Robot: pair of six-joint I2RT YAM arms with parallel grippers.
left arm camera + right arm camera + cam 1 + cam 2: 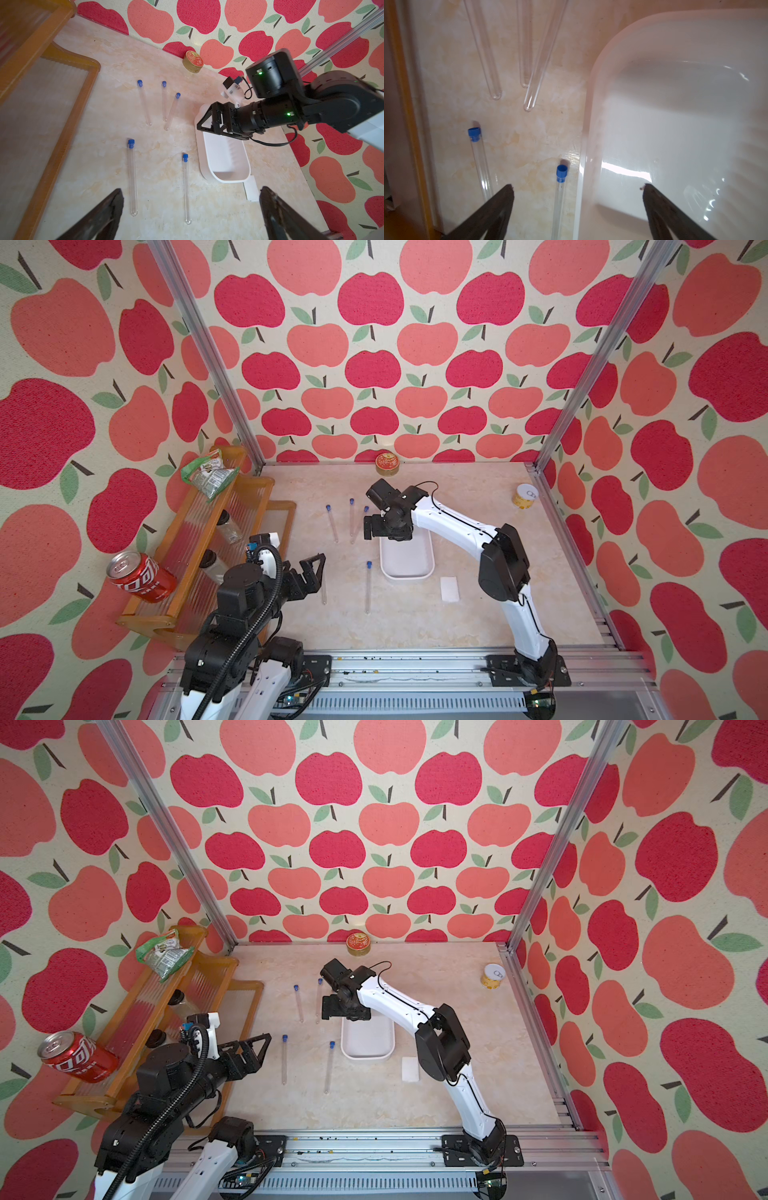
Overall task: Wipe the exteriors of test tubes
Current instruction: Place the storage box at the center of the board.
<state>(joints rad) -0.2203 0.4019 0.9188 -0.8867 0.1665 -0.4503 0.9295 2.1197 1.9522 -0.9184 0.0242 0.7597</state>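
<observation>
Both top views: high, frontal, looking down on the table (415, 626). Wrist views: nearer, sharing test tubes (132, 178) and white tray (675, 124).

With the back wall as 12, the tray (407, 568) sits in the middle of the desk (415, 626). Three tubes (331, 522) lie at its 10 o'clock, blue caps toward 12. The right gripper (367, 527) hangs over the tray's 11 o'clock corner and hides most of the third in the top right view. Two more lie at the tray's 8 o'clock, one partly under the left gripper (312, 568). A white sheet (450, 589) lies at the tray's 4 o'clock. A tin (387, 464) stands at the desk's 12, a yellow can (524, 495) at 2, the shelf (145, 620) at 9.
</observation>
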